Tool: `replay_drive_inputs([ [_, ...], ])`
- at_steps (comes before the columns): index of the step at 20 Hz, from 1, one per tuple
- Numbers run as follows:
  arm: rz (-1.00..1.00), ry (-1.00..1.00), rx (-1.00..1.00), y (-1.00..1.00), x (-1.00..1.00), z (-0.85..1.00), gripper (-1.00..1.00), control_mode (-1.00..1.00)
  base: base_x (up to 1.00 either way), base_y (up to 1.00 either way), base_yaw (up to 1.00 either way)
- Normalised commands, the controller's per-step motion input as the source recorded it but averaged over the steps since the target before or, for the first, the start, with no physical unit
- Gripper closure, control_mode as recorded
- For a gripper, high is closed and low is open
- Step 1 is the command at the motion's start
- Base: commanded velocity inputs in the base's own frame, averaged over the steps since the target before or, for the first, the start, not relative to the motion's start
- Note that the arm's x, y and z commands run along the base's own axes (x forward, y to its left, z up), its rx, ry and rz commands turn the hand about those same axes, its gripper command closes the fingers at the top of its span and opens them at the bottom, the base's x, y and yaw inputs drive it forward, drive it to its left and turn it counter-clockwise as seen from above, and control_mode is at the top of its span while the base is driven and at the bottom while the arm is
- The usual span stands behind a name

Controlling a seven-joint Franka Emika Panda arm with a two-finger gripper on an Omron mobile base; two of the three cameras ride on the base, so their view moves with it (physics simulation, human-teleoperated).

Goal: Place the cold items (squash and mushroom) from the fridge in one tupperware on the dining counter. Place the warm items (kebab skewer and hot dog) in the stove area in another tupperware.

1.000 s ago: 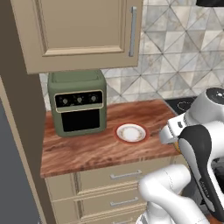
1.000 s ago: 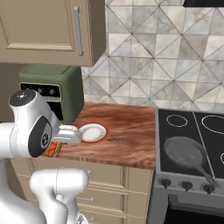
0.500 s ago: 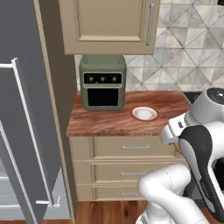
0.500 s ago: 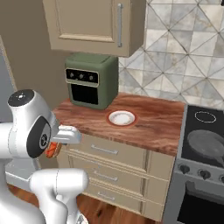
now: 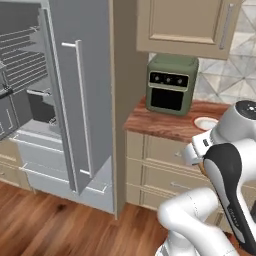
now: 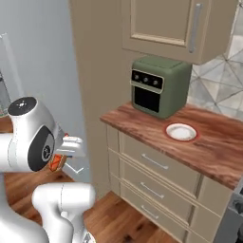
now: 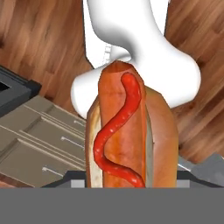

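Materials: hot dog (image 7: 129, 140) is a glossy sausage in a tan bun with a wavy red line of sauce along its top; surface (image 6: 223, 152) is a reddish wood-grain slab over beige drawer fronts with slim metal handles; floor (image 5: 60, 225) is warm brown planks.
Shapes: toaster oven (image 6: 159, 86) is a boxy olive-green unit with rounded corners, a dark door and small knobs; plate (image 6: 181, 131) is a small round white dish with a reddish rim.
Fridge: fridge (image 5: 80, 100) is grey, its door swung open with a long vertical bar handle, wire shelves showing inside at the left of the left base view.
Edges: toaster oven stands at the back of the surface near its left end, under a beige wall cabinet (image 5: 185, 25); plate lies nearer the front edge, to the right of the oven and apart from it.
Open room: bare wood stretches along the front edge of the surface on either side of the plate; open floor lies between the fridge door and the drawers.
End effector: end effector (image 6: 61, 153) is clenched on the hot dog, low beside the robot's body and off the surface's front.
Task item: hot dog sits lengthwise between the fingers, above the floor; an orange-red bit of it shows under the white hand in the right base view.
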Motion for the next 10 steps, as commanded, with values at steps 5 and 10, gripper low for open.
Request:
replay_drive_inputs([
  [5,0.00,0.00,0.00,0.00,0.00,0.00,1.00,1.00,-0.60,-0.16,0.63],
  [10,0.00,0.00,0.00,0.00,0.00,0.00,1.00,1.00,-0.24,0.01,0.52],
])
